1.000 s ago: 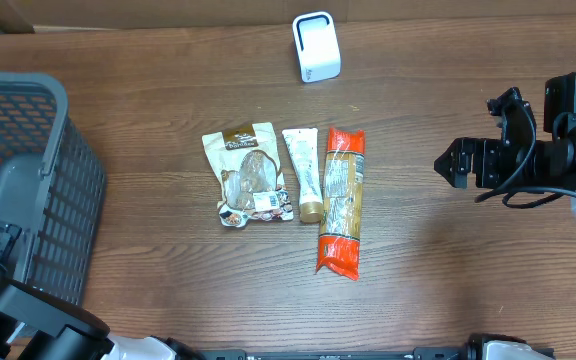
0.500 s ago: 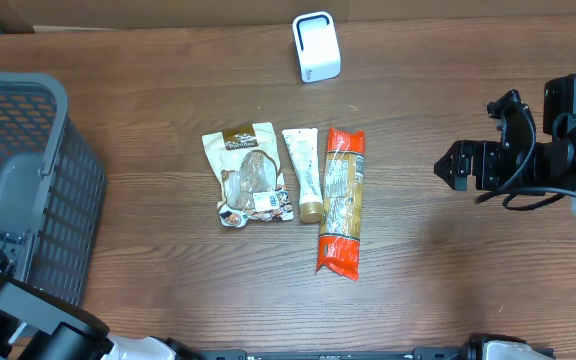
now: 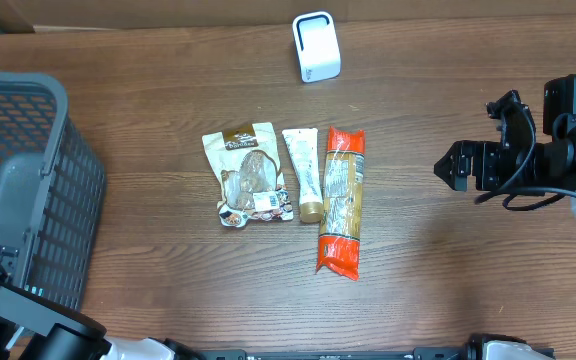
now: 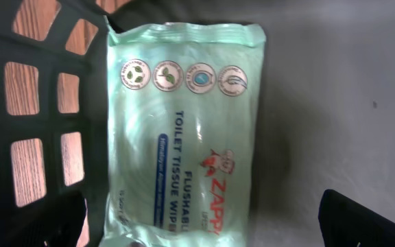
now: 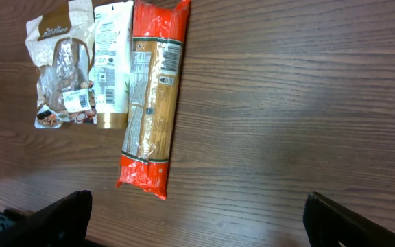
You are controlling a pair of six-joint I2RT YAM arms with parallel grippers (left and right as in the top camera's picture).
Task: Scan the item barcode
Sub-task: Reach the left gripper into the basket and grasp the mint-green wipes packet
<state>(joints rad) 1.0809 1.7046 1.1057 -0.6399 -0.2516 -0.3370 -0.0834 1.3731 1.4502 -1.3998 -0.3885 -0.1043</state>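
While both had fingers spread wide and empty, the left gripper hung over a wipes pack in the basket, the right gripper sat well apart from the pouch, tube and pasta pack mid-table

left hand — jaws wide apart, facing down | right hand — jaws wide apart, facing down

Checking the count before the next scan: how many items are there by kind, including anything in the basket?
Pouches: 1, snack pouch
Tubes: 1, tube
Pasta packets: 1, pasta packet
Wipes packs: 1, wipes pack, lying in the basket
Total: 4
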